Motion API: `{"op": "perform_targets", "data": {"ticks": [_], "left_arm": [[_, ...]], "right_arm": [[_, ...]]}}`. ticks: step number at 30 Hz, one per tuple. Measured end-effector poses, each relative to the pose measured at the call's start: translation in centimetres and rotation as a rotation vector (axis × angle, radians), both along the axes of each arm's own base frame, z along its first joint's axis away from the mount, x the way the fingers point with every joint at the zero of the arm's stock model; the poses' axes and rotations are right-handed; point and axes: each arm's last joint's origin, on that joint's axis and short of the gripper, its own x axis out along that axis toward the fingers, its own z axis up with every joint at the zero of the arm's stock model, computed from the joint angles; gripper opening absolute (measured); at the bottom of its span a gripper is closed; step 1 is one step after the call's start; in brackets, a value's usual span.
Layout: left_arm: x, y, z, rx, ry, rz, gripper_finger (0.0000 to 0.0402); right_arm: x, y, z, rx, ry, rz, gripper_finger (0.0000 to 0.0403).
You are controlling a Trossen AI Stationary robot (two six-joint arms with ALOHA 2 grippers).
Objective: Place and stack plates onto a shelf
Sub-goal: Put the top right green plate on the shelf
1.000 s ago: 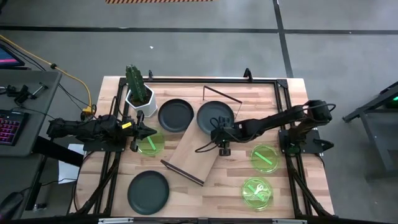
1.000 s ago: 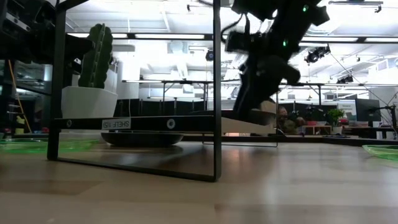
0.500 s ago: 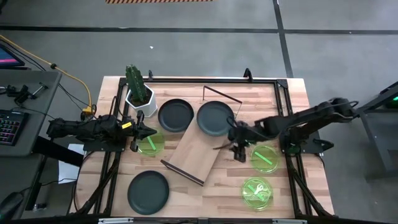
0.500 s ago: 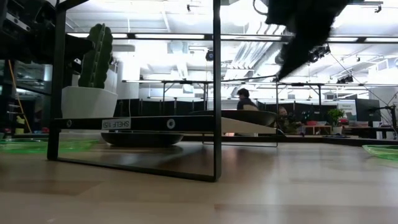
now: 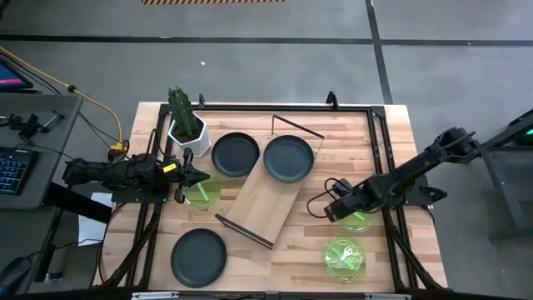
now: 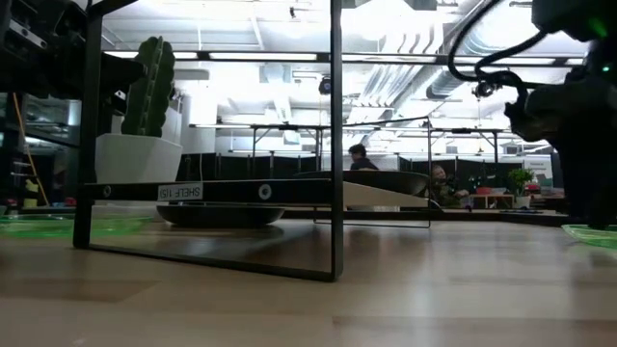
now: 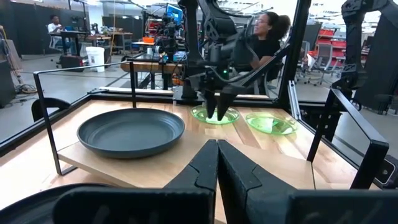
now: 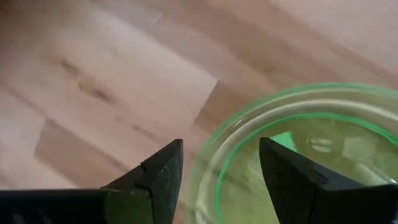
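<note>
Since a second ago your right gripper (image 5: 336, 208) has left the black plate (image 5: 288, 157) resting on the raised far end of the shelf (image 5: 265, 202) and swung out to the near-side green plate (image 5: 356, 217), where it now sits low with its fingers spread and the plate's rim (image 8: 214, 163) running between them, not yet pinched. That translucent green plate lies flat on the tabletop (image 5: 291, 250) to the right of the shelf, with a second green plate (image 5: 343, 254) just beyond it toward the front edge. A third green plate (image 5: 202, 193) lies by the left gripper (image 5: 193, 176), whose fingers are pressed together as that arm waits beside the cactus pot (image 5: 187, 127). Two more black plates remain off the shelf: one (image 5: 234, 153) near the pot, touching or just beside the shelved one, and another (image 5: 198, 257) at the front left. My judgement is that the risk is in the grasp: the rim is thin and slick-looking, so if you close with too shallow a bite the plate may slip or tip out on the lift. The shelf also sits skewed across the table, so a carry that clips its black frame leg (image 5: 246, 231) could shift it and slide the black plate already on it.
</note>
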Motion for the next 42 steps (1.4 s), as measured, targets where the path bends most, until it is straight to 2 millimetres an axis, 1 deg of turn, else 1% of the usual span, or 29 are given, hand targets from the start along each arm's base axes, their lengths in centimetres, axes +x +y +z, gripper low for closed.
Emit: {"op": "perform_targets", "data": {"ticks": [7,14,17,22,24,26,29,35,42], "left_arm": [[0.0,0.0,0.0,0.0,0.0,0.0,0.0],[0.0,0.0,0.0,0.0,0.0,0.0,0.0],[0.0,0.0,0.0,0.0,0.0,0.0,0.0],[0.0,0.0,0.0,0.0,0.001,0.0,0.0],[0.0,0.0,0.0,0.0,0.0,0.0,0.0],[0.0,0.0,0.0,0.0,0.001,0.0,0.0],[0.0,0.0,0.0,0.0,0.001,0.0,0.0],[0.0,0.0,0.0,0.0,0.0,0.0,0.0],[0.0,0.0,0.0,0.0,0.0,0.0,0.0]], "right_arm": [[0.2,-0.2,0.0,-0.045,-0.043,-0.112,0.0193],[0.6,0.2,-1.5,-0.023,0.041,-0.152,0.0192],[1.0,0.3,-1.8,-0.033,0.048,-0.167,0.0192],[1.8,0.6,-1.3,-0.101,0.071,-0.175,0.0192],[2.0,0.6,-0.9,-0.135,0.081,-0.178,0.0192],[2.0,0.6,-1.0,-0.165,0.107,-0.182,0.019],[2.1,0.6,-1.3,-0.178,0.125,-0.193,0.0173],[2.5,0.8,-2.0,-0.175,0.111,-0.223,0.0116],[2.8,0.8,-2.1,-0.191,0.082,-0.225,0.0077]]}}
